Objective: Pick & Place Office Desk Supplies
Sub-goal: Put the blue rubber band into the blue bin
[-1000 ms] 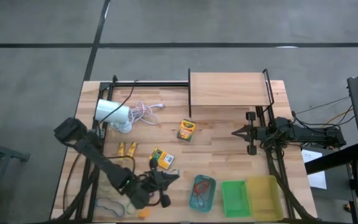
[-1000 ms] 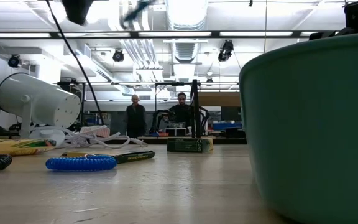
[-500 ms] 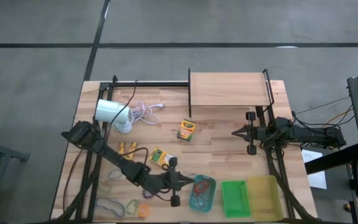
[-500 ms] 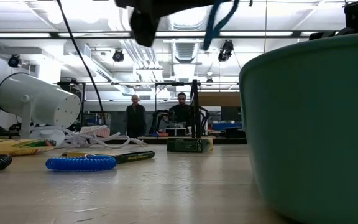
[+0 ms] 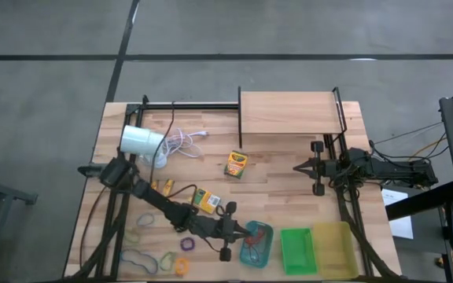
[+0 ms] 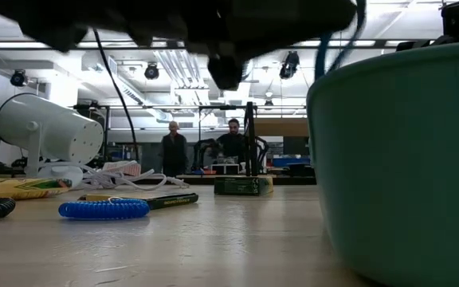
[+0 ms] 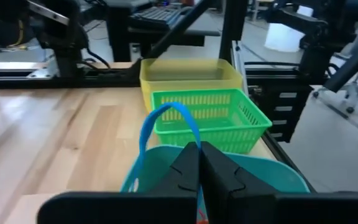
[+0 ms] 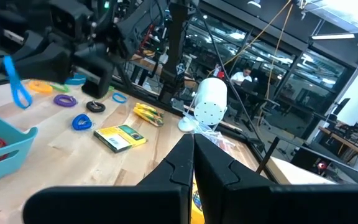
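Since the earlier frame, the left gripper (image 5: 239, 229) has swung rightward to the teal tray (image 5: 267, 245) at lower centre — fingers pinched on a blue loop (image 7: 166, 134) dangling above it. Right gripper (image 5: 299, 167) waits, closed and empty, at centre right — crayon boxes (image 5: 235, 164) lie mid-table.

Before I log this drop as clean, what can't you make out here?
- Teal tray contents: high view, left claw overlaps it; only red and orange loops show.
- Blue loop: left wrist view, lower part hidden by claw.
- Teal tray: low view, fills the right side, hiding everything behind.
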`<action>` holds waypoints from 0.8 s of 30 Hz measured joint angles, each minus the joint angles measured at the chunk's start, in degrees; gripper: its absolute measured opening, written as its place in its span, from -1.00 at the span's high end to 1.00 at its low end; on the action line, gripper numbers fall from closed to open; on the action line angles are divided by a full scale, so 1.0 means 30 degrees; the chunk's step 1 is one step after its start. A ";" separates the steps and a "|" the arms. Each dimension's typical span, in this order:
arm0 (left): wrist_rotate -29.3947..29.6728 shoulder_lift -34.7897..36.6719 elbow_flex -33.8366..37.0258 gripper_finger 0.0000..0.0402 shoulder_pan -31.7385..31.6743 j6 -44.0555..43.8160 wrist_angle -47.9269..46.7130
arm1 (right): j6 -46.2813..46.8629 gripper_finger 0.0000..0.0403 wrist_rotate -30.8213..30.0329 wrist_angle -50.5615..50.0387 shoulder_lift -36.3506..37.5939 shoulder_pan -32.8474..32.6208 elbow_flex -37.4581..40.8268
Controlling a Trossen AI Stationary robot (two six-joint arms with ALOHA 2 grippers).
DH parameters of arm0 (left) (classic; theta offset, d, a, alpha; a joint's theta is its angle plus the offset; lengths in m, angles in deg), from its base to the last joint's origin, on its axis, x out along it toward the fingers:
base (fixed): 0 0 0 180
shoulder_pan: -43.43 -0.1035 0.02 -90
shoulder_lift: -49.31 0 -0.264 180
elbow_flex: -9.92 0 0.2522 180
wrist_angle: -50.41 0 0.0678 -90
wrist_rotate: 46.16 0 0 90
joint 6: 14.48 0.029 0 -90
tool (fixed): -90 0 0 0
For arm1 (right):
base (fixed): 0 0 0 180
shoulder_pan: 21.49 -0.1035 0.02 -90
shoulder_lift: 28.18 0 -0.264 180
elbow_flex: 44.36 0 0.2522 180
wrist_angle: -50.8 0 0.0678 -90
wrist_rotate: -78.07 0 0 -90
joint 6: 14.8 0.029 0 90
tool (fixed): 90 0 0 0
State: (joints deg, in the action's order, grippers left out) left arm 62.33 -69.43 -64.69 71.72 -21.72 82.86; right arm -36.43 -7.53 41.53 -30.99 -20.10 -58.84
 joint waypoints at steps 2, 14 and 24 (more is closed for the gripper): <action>-0.0421 -0.0545 -0.0075 0.97 -0.0073 -0.0011 0.0626 | 0.0002 0.96 0.0002 -0.0002 0.0007 0.0001 0.0001; -0.2043 -0.3483 -0.2106 0.97 -0.0107 -0.0026 0.1029 | 0.0002 0.96 0.0007 0.0006 0.0007 -0.0002 -0.0001; -0.2194 -0.3914 -0.2124 0.65 -0.0121 -0.0215 0.0751 | 0.0004 0.96 -0.0005 0.0006 0.0007 0.0002 0.0000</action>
State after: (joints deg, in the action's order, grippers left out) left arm 55.75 -81.17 -71.06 71.35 -22.36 85.11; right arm -36.41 -7.55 41.55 -30.97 -20.10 -58.84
